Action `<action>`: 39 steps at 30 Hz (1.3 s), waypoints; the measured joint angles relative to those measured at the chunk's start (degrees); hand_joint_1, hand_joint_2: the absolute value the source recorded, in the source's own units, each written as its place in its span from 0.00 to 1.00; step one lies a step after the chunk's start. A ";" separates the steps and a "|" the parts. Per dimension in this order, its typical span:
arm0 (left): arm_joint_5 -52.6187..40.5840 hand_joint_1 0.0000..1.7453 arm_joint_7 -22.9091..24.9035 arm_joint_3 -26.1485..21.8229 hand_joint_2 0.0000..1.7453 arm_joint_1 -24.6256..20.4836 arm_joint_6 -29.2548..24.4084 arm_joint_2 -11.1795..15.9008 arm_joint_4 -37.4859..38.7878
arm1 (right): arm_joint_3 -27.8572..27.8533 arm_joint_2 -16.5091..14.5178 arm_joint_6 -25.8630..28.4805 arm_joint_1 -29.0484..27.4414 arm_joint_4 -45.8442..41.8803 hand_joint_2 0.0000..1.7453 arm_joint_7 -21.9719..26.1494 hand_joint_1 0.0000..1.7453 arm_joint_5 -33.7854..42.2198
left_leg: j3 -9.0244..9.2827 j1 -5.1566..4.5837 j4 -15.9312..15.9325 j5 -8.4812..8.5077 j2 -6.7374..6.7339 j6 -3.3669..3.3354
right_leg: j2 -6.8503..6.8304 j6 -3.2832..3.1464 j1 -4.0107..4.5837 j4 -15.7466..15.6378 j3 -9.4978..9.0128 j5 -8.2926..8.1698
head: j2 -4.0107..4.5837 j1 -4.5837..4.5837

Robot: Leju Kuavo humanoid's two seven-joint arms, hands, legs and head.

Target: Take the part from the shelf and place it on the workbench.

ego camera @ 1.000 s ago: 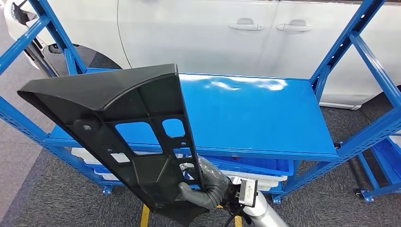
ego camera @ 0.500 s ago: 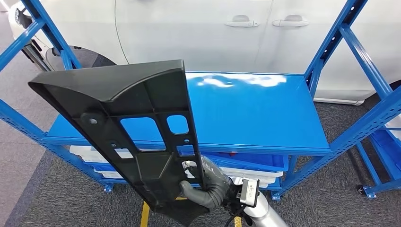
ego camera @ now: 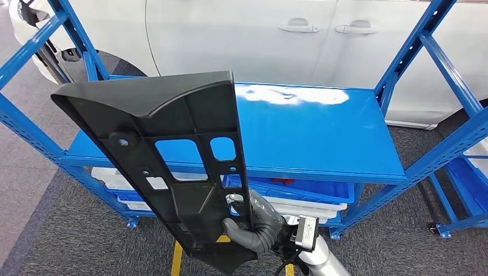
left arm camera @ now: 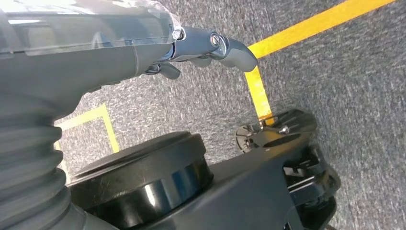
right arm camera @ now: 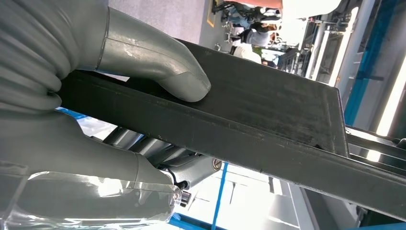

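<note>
The right hand (ego camera: 258, 225) gripped the part (ego camera: 172, 167), a long black plastic panel with ribs and cut-out windows, at its lower right edge in the lower centre of the head view. The part stood nearly upright, leaning toward the upper left of the frame, clear of the shelf (ego camera: 322, 135). In the right wrist view, the thumb (right arm camera: 158, 64) pressed flat on one face of the part (right arm camera: 268, 120), with the other fingers (right arm camera: 95, 158) wrapped beneath the opposite face. The blue shelf board occupied the centre of the head view, with blue bins (ego camera: 311, 192) on the level below and a white car (ego camera: 259, 34) behind. The left hand (left arm camera: 210, 48) hung above grey carpet (left arm camera: 344, 72) marked with yellow tape (left arm camera: 306, 26), fingers loosely extended and holding nothing.
</note>
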State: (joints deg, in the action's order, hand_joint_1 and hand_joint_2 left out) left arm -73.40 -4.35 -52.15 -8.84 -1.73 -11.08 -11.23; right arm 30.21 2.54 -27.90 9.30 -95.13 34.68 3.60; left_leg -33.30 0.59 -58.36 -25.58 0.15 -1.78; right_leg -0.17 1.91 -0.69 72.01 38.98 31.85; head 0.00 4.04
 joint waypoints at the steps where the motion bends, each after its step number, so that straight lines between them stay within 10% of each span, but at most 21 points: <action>1: 0.00 0.00 -0.02 0.00 1.00 0.00 0.05 0.00 0.00 | -0.04 0.00 -0.01 -0.10 -0.02 1.00 0.08 1.00 -0.05 | -0.05 0.00 -0.05 0.08 0.03 0.09 | 0.00 -0.23 0.00 -3.95 -2.34 -1.83 | 0.00 0.00; 4: 0.00 0.00 -0.16 0.00 1.00 -0.06 0.16 -0.05 0.00 | -0.13 0.00 -0.04 -0.52 -0.21 1.00 0.38 1.00 -0.31 | -0.35 -0.23 -0.18 0.40 0.08 0.78 | 0.05 -1.05 0.40 -13.23 -7.17 -4.54 | 0.00 0.01; 8: 0.02 0.00 -0.21 0.00 1.00 -0.10 0.23 -0.05 0.00 | -0.21 -0.01 -0.04 -1.09 -0.32 1.00 0.63 1.00 -0.38 | -0.87 -0.21 -0.61 0.18 0.04 2.07 | 0.05 -2.18 0.31 -14.19 -6.87 -5.31 | 0.00 0.01; 14: 0.11 0.00 -0.23 0.00 1.00 0.02 0.29 -0.02 0.00 | -0.25 -0.02 -0.17 -2.07 -0.32 1.00 0.96 1.00 -0.67 | -6.23 0.07 -16.10 -8.48 0.04 3.19 | -0.27 -3.14 0.30 -14.35 -5.45 -6.58 | 0.00 0.01; 19: 0.19 0.00 -0.34 0.00 1.00 -0.22 0.29 0.06 0.00 | -0.44 -0.02 -0.44 -2.43 -0.35 1.00 1.26 1.00 -0.74 | 2.35 -0.05 -1.64 -3.01 0.10 2.29 | -0.16 -2.34 0.57 -13.11 -4.20 -7.03 | 0.00 0.01; 23: 0.20 0.00 -0.37 0.00 1.00 -0.11 0.34 0.07 0.00 | -0.58 -0.02 -0.67 -2.57 -0.37 1.00 1.41 1.00 -0.86 | 2.35 -0.18 -0.14 -2.10 0.08 0.84 | -0.09 -0.96 0.48 -12.95 -3.62 -7.54 | 0.00 0.01; 29: 0.23 0.00 -0.31 -0.02 1.00 -0.17 0.48 0.06 0.00 | -1.09 -0.02 -1.10 -2.85 -0.42 1.00 1.76 1.00 -1.21 | -0.13 -0.12 0.13 0.30 -0.20 -0.37 | 0.07 0.18 0.06 2.38 1.45 2.72 | 0.00 0.00; 31: 0.24 0.00 -0.23 -0.02 1.00 -0.14 0.58 0.07 0.00 | -1.28 -0.02 -1.49 -2.95 -0.42 1.00 1.85 1.00 -1.38 | -1.06 -0.17 -0.07 0.88 -0.17 -0.26 | 0.07 -0.01 0.02 0.20 -0.99 1.25 | 0.00 0.00; 35: 0.22 0.00 -0.19 -0.02 1.00 -0.19 0.73 -0.02 0.00 | -1.56 -0.07 -2.01 -2.91 -0.61 1.00 1.92 1.00 -1.56 | -1.95 -0.33 -0.16 2.02 -0.06 0.61 | 0.11 -1.14 0.55 -13.64 -9.74 -2.71 | 0.00 0.01; 39: 0.21 0.00 -0.15 -0.02 1.00 -0.22 0.80 -0.03 0.00 | -1.74 -0.23 -2.07 -2.87 -0.74 1.00 1.99 1.00 -1.59 | -2.52 -0.24 -0.54 2.05 -0.06 2.04 | -0.10 -2.33 0.55 -14.89 -9.11 -4.32 | 0.00 0.01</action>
State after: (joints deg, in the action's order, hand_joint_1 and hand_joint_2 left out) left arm -73.18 -4.50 -52.17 -9.05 -0.93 -11.11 -11.23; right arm 28.47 2.31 -29.97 6.43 -95.86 36.68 2.01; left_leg -35.82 0.35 -58.90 -23.52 0.09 0.26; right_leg -0.27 -0.42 -0.13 57.11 29.87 27.53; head 0.00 4.05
